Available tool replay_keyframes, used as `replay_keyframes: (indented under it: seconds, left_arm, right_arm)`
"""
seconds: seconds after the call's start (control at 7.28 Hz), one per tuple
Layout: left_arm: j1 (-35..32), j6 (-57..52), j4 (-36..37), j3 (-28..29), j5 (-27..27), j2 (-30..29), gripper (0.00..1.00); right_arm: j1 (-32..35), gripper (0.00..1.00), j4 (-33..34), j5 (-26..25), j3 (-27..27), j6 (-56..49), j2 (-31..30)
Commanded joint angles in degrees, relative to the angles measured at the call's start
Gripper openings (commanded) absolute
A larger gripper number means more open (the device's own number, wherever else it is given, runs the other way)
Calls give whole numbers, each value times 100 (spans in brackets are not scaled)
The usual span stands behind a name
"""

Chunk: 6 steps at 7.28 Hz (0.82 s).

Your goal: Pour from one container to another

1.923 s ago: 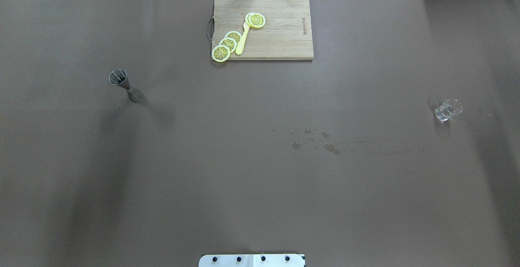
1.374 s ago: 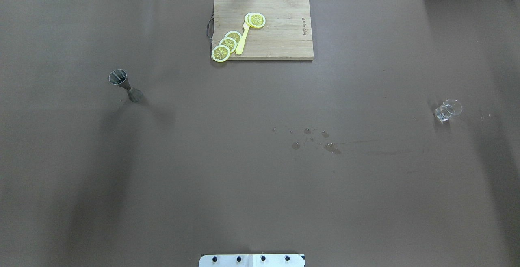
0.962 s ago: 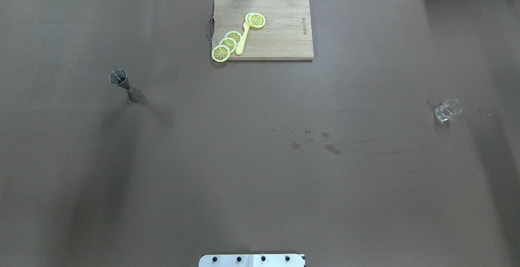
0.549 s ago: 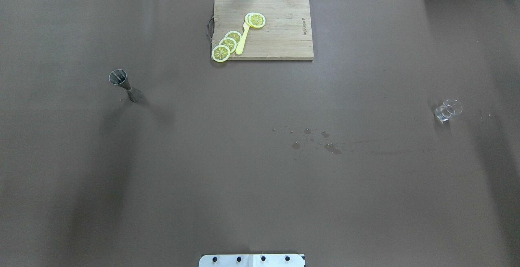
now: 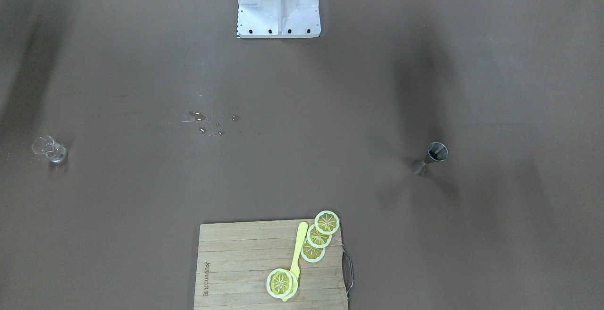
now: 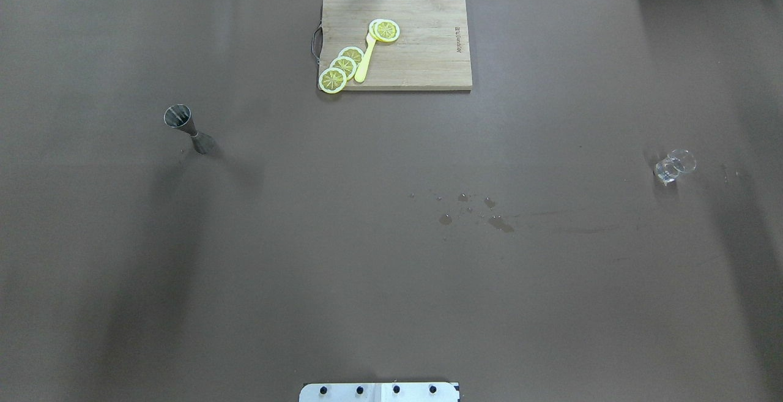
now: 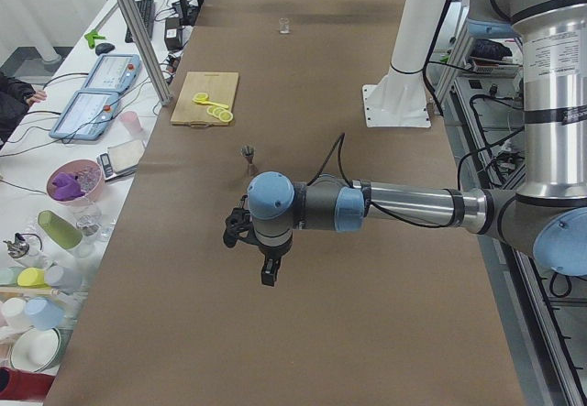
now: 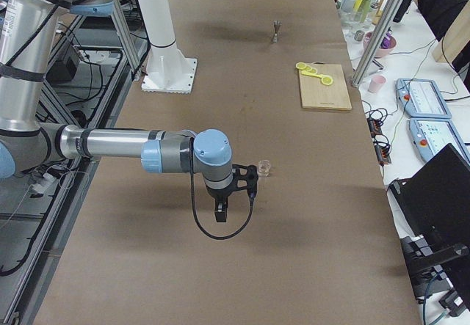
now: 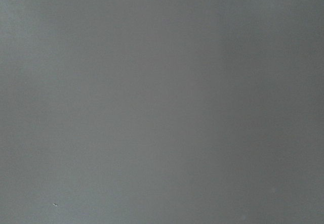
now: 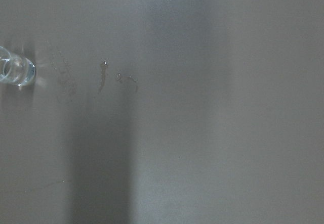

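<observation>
The steel jigger (image 6: 188,128) stands upright on the brown table's left part, also seen in the front view (image 5: 430,159) and far off in the right side view (image 8: 276,30). The clear glass (image 6: 674,166) stands at the table's right part (image 5: 49,149) and shows at the left edge of the right wrist view (image 10: 15,68). My left gripper (image 7: 267,276) hangs high over the table, short of the jigger (image 7: 249,157); whether it is open or shut I cannot tell. My right gripper (image 8: 220,213) hangs just beside the glass (image 8: 264,168), its state likewise unclear.
A wooden cutting board (image 6: 422,65) with lemon slices (image 6: 342,67) and a yellow knife (image 6: 365,59) lies at the table's far middle. Small wet spots (image 6: 471,209) mark the centre. The robot base (image 5: 278,5) stands at the near edge. Cups and tablets line the side bench (image 7: 83,140).
</observation>
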<state>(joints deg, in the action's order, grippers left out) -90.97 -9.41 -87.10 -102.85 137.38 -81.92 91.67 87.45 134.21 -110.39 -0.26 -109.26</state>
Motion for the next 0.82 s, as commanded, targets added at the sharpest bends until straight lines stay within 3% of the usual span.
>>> replay_keyframes:
  seconds: [0.0, 0.69]
  left_arm:
    - [0, 0, -9, -33, 0, -43, 98]
    - [0, 26, -9, -33, -9, -236, 98]
  right_arm:
    - [0, 100, 0, 0, 9, 0, 1]
    - [0, 100, 0, -35, 35, 0, 1]
